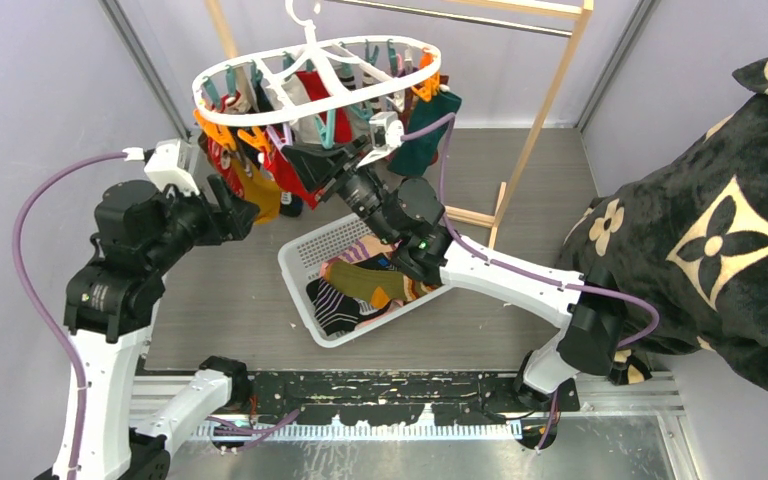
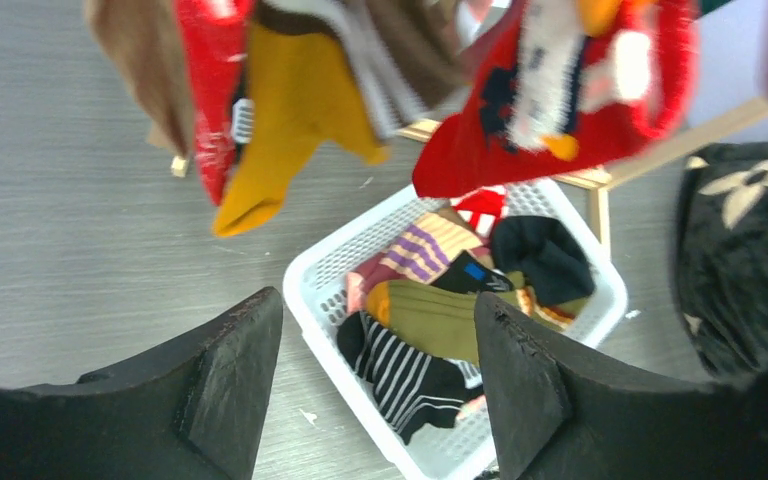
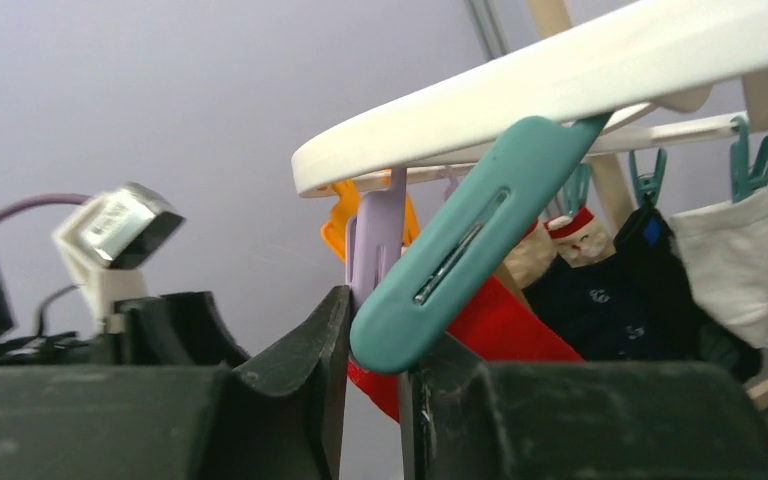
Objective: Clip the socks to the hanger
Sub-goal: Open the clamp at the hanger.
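Note:
The white oval hanger (image 1: 315, 75) hangs from the rack with several socks clipped under it, among them a mustard sock (image 2: 290, 110) and a red patterned sock (image 2: 550, 100). My right gripper (image 1: 295, 158) reaches up under the ring. In the right wrist view its jaws (image 3: 380, 320) are drawn close on a purple peg with a red sock. A teal peg is just in front. My left gripper (image 2: 378, 300) is open and holds nothing. It is left of the hanging socks (image 1: 245, 215).
A white mesh basket (image 1: 295, 262) on the table holds more socks, such as an olive sock (image 2: 440, 315) and a black-and-white striped sock (image 2: 410, 370). The wooden rack frame (image 1: 550, 110) stands behind. A black plush blanket (image 1: 700, 230) fills the right side.

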Controlling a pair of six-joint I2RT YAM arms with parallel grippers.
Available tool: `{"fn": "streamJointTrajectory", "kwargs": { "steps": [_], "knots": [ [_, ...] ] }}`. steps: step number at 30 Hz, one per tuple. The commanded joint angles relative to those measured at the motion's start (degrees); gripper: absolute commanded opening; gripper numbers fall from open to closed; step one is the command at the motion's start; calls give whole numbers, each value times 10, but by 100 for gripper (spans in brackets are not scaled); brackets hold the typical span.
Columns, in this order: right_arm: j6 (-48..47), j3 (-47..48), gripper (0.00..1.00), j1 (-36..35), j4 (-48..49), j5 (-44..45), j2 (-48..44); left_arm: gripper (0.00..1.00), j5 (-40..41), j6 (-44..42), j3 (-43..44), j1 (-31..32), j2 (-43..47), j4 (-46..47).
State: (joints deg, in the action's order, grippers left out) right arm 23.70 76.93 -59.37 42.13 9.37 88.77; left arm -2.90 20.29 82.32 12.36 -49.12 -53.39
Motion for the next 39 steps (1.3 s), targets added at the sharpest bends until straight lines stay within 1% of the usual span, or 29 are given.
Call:
{"fn": "streamJointTrajectory", "kwargs": {
  "steps": [1,4,7,10,12,16,20,24,27,33,39],
  "knots": [
    [-104,53,20,-27,-43,26,-5,69,-105,-6,63,-1,11,-47],
    [-136,68,20,-39,-50,43,8,68,-158,5,79,-1,24,-58],
    [-161,83,20,-49,-50,59,24,69,-182,13,99,-2,26,-56],
    [-173,100,20,-57,-49,72,39,69,-202,35,127,-2,7,-40],
    [-176,109,20,-62,-43,81,49,67,-209,56,139,-1,-9,-12],
    [-173,118,20,-63,-35,87,61,63,-216,93,145,-2,-33,85],
    [-169,120,20,-64,-34,97,65,61,-212,127,189,-1,-86,130],
    [-165,116,20,-65,-27,103,66,61,-185,148,197,-2,-115,183],
    [-162,112,20,-64,-21,104,64,61,-183,163,208,-1,-137,195],
    [-162,106,20,-66,-18,104,62,60,-155,166,187,-2,-142,222],
    [-162,104,20,-67,-18,101,61,56,-144,162,184,-1,-149,226]
  ]
}}
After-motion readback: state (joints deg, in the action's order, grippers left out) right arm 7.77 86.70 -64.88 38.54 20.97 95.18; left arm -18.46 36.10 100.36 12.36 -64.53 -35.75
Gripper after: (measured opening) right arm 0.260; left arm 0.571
